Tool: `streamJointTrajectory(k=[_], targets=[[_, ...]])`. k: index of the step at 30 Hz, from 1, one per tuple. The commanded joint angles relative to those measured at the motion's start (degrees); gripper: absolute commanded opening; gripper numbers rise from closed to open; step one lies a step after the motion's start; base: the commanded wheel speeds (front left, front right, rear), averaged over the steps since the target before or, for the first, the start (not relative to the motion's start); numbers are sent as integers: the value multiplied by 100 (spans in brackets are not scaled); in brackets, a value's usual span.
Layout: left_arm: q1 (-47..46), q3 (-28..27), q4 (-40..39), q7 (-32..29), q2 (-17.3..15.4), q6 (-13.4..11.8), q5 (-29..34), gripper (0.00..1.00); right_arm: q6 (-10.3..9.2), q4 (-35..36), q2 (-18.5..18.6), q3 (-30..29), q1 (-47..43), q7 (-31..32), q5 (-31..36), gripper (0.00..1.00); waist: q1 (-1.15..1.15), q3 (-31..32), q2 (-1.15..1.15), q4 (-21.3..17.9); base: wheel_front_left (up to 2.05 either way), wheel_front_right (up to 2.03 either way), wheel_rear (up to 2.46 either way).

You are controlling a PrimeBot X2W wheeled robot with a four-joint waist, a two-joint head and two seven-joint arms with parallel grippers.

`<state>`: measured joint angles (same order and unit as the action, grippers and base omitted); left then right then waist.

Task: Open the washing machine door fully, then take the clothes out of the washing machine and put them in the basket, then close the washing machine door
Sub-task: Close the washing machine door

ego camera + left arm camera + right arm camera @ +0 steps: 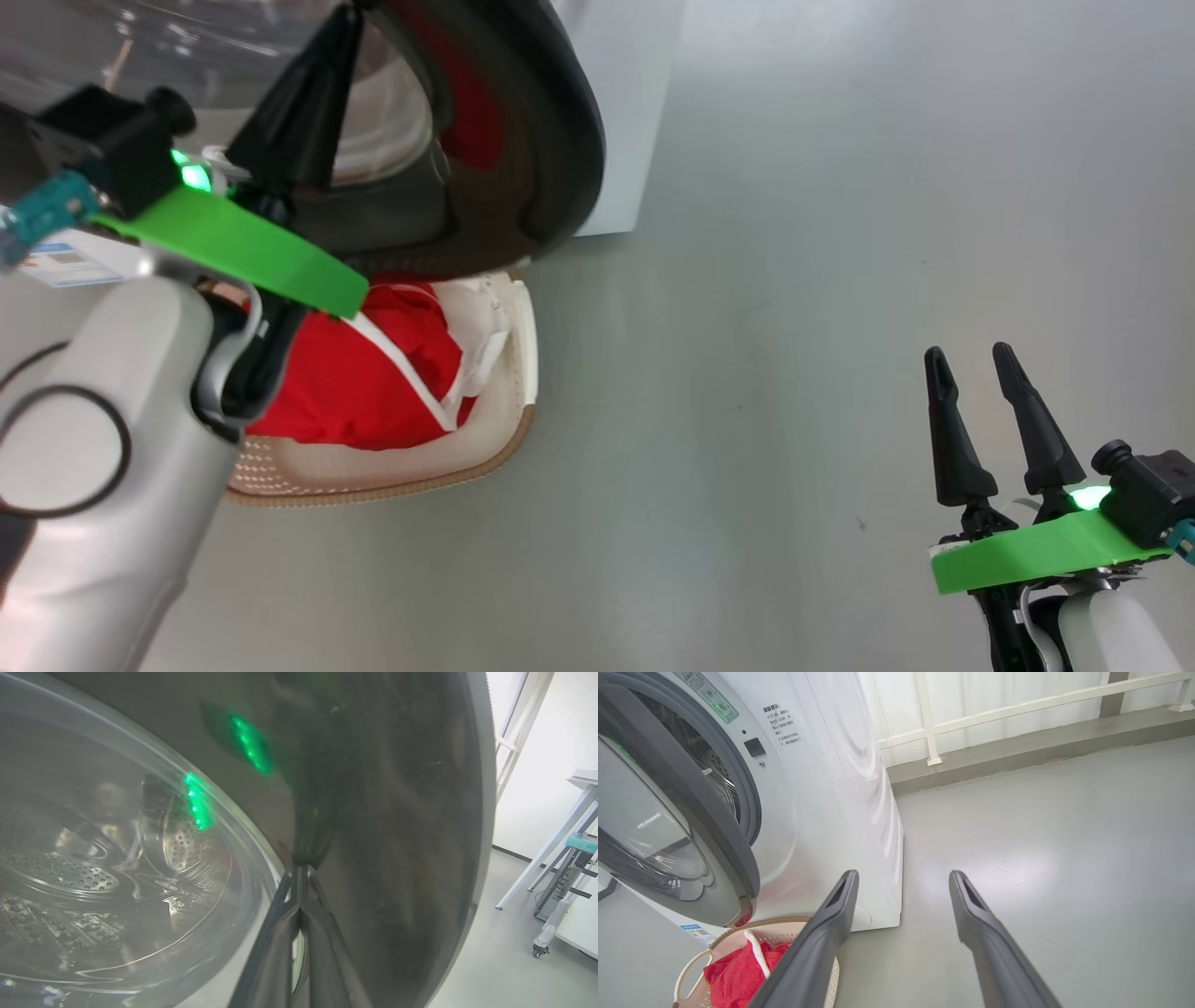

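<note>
My left gripper is shut with nothing in it. Its tips press against the glossy black rim of the washing machine door, just beside the glass window. The door stands partly open in front of the white washing machine. Behind it the steel drum shows no clothes in the visible part. The red clothes with white trim lie in the cream basket on the floor under the door. My right gripper hangs open and empty over the floor, far to the right.
Grey floor stretches to the right of the machine and basket. A white railing and wall run behind the machine. In the left wrist view, table legs and a wheeled unit stand past the door's edge.
</note>
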<state>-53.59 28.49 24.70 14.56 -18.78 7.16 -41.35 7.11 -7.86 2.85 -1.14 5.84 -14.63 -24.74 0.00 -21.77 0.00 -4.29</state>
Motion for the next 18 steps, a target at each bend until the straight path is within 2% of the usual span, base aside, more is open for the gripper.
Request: streamJointTrajectory(k=[1,9,18], targets=[[-316,-185,-36,44,-206,33,-61,0,37,147,3,157,129,-37,-56,100,0,-87,0,-132,0,0,0],[-591,-218,273,44,-300,33,-24,0,37,150,3,187,135,-37,-122,100,0,-110,0,-293,0,0,0],[-120,-327,230,44,-234,33,6,0,37,121,3,151,50,-37,-13,100,0,130,0,-142,0,0,0]])
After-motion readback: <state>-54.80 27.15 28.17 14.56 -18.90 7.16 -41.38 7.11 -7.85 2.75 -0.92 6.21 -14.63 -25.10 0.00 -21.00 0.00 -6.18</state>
